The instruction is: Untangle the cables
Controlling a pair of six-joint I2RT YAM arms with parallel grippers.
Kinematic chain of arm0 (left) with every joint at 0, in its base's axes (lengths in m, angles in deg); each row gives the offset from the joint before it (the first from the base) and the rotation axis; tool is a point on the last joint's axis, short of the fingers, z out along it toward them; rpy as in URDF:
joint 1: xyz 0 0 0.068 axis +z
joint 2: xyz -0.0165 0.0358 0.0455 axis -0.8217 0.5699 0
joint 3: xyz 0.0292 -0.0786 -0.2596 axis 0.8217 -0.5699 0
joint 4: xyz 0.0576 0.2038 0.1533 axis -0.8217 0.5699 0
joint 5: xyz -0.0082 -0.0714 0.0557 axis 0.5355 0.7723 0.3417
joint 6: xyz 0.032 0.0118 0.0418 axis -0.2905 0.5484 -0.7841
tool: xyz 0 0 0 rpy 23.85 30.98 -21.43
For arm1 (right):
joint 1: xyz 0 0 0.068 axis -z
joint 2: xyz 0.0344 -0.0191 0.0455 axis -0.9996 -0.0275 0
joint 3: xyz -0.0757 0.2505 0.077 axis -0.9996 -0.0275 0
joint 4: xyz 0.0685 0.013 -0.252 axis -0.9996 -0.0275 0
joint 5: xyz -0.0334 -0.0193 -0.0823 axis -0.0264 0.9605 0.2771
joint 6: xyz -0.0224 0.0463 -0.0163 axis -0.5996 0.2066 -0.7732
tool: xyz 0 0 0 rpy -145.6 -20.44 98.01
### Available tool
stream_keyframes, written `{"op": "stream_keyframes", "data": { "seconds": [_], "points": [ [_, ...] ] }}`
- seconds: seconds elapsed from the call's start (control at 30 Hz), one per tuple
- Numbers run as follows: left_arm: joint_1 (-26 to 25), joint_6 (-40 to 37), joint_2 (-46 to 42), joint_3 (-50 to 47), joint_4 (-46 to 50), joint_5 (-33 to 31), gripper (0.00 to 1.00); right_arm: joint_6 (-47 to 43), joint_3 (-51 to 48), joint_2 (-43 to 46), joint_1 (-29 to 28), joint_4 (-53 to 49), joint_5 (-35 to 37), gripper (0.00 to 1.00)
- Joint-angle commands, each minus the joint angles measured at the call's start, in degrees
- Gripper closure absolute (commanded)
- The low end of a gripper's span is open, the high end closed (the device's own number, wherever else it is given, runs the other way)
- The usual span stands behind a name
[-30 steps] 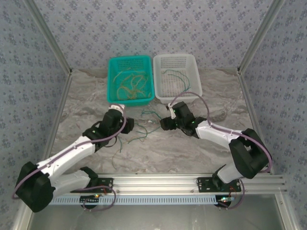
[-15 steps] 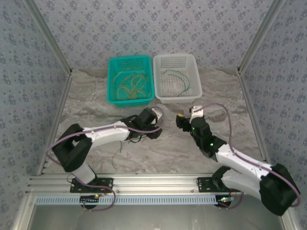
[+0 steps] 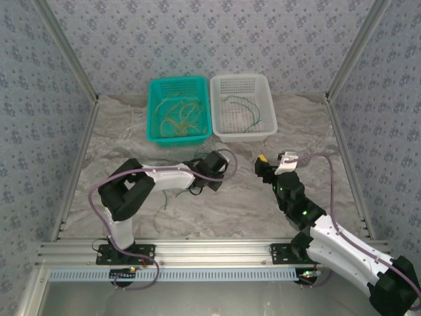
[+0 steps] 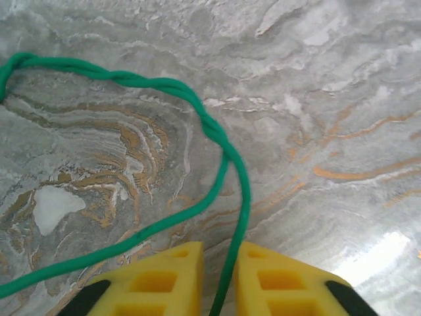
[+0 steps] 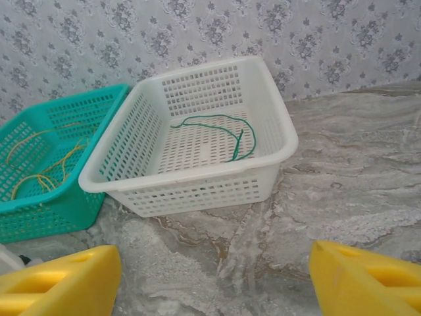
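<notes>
Sorting partway through; a loose strand remains to be placed.
Top view: tan cables [image 3: 176, 117] in teal basket [image 3: 152, 112], sorted green cable [image 3: 247, 108] in white basket [image 3: 270, 108], upper centre. Left wrist: left tool [image 4: 219, 253] nipped on loose green cable [image 4: 217, 131] over worktop [image 4: 329, 99]. Right wrist: right tool [image 5: 214, 263] spread wide, empty.

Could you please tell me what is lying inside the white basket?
Thin green cable lies curled on the mesh floor of the white basket; whether it is one strand or two, I cannot tell. From the right wrist, the near wall hides the floor's front strip.
</notes>
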State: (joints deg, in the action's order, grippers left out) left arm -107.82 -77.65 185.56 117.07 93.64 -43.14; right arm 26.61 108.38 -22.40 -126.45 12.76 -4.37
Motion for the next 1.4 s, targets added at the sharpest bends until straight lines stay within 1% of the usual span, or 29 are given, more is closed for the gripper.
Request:
{"op": "stream_keyframes", "data": {
  "seconds": [0.0,0.03,0.17,0.27,0.3,0.37,0.5,0.57,0.6,0.7,0.73,0.77,0.8,0.87,0.9,1.0,1.1,1.17,1.27,1.37],
  "points": [
    [-0.61,-0.55,-6.64,-0.48,0.22,-3.72,0.96,0.89,0.36,0.84,-0.13,-2.54,2.49,0.22],
    [-0.62,-0.74,-8.61,-0.62,0.63,-4.1,1.0,0.72,0.67,0.85,-0.17,-2.71,2.4,0.22],
    [-0.66,-0.65,-16.35,-0.88,2.3,-4.0,1.0,0.04,2.12,0.86,-0.18,-3.46,2.05,0.22],
    [-0.68,-0.54,-21.48,-1.14,3.47,-1.67,1.0,-0.46,2.81,0.86,-0.13,-3.34,0.82,0.22],
    [-0.68,-0.77,-23.46,-1.81,3.06,0.01,1.0,-0.72,2.93,0.86,-0.12,-3.05,-0.36,0.22],
    [-0.58,-0.96,-27.22,-3.72,1.14,3.79,1.0,-0.88,3.59,0.79,0.27,-2.52,-4.01,0.21],
    [0.34,-0.29,-34.9,-8.35,-3.42,6.65,1.0,-0.18,5.85,0.13,3.4,-2.4,-14.75,0.2],
    [2.03,0.37,-37.48,-10.24,-4.78,8.38,1.0,1.29,6.83,-0.43,5.48,-2.38,-19.12,0.2],
    [3.12,0.83,-38.89,-11.68,-6.21,10.29,1.0,1.28,7.05,-0.67,6.54,-1.97,-21.48,0.2],
    [6.71,2.72,-44.6,-17.64,-14.53,16.06,1.0,-1.02,7.33,-2.48,9.1,0.29,-31.49,0.19],
    [8.12,3.57,-46.35,-19.91,-17.77,18.88,1.0,-1.61,8.06,-3.84,9.51,0.02,-34.32,0.19],
    [9.11,4.01,-47.52,-21.31,-19.62,20.33,1.0,-2.04,8.7,-5.1,9.63,-0.42,-36.07,0.19],
    [9.76,3.96,-48.48,-22.03,-20.15,20.84,1.0,-2.36,9.38,-6.86,9.65,-0.51,-38.43,0.19],
    [10.23,3.26,-49.14,-21.62,-17.69,19.17,1.0,-3.02,10.19,-10.32,9.23,0.43,-43.6,0.19],
    [10.57,2.94,-49.49,-21.14,-16.72,19.71,1.0,-3.5,10.72,-11.83,8.55,0.65,-45.15,0.19],
    [10.68,2.62,-51.03,-21.52,-17.77,22.06,1.0,-5.33,12.16,-15.71,5.49,1.91,-46.17,0.18],
    [10.68,2.31,-51.35,-21.23,-17.96,23.38,1.0,-8.63,13.91,-19.29,2.05,2.87,-49.41,0.18],
    [10.65,2.25,-51.5,-21.54,-18.61,25.03,1.0,-10.37,14.72,-20.99,0.02,3.53,-49.47,0.18],
    [10.65,2.94,-52.87,-23.26,-22.39,27.7,1.0,-9.36,14.73,-21.85,-0.08,6.3,-49.75,0.18],
    [10.72,3.46,-55.3,-24.73,-25.49,28.51,1.0,-9.81,14.13,-22.69,0.76,9.01,-53.65,0.18]
  ]
}}
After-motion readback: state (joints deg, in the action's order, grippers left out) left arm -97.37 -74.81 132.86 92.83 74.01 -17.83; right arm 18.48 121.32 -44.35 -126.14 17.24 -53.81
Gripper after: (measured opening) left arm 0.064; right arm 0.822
